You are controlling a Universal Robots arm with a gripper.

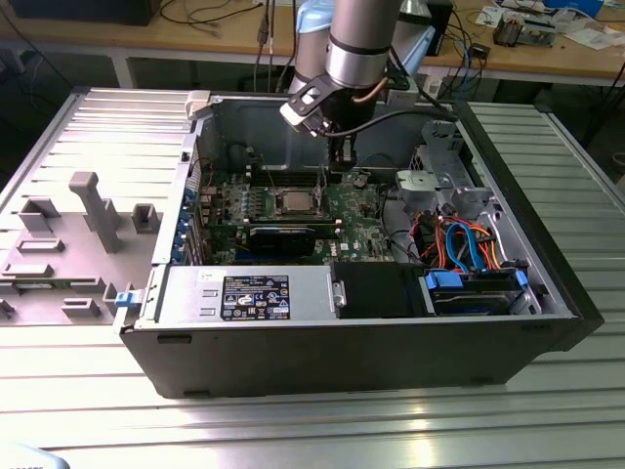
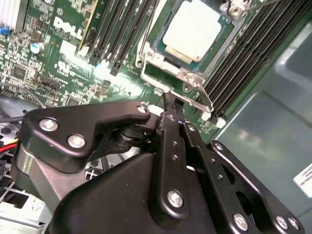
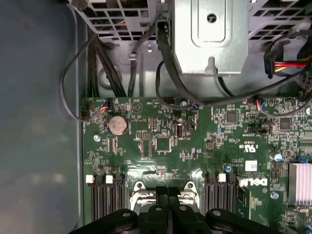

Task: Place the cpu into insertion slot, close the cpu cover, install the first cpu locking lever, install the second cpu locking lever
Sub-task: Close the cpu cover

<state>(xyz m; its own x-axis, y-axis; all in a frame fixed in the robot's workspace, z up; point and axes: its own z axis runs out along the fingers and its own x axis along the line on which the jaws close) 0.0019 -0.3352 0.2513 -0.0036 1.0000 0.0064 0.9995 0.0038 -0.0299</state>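
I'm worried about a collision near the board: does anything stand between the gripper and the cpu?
Nothing visible does. In the second wrist view the shut gripper has its tip just beside the slot, and the cpu lies seated in it with its top uncovered.

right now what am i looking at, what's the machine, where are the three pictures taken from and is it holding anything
It is one robot arm reaching into an open computer case that lies on a metal table. The exterior view comes from a camera standing off the arm. Both wrist views come from cameras riding on it, facing the green circuit board. The cpu already sits in its socket. The black claw is shut, with nothing seen between its fingers, close to the socket's edge.
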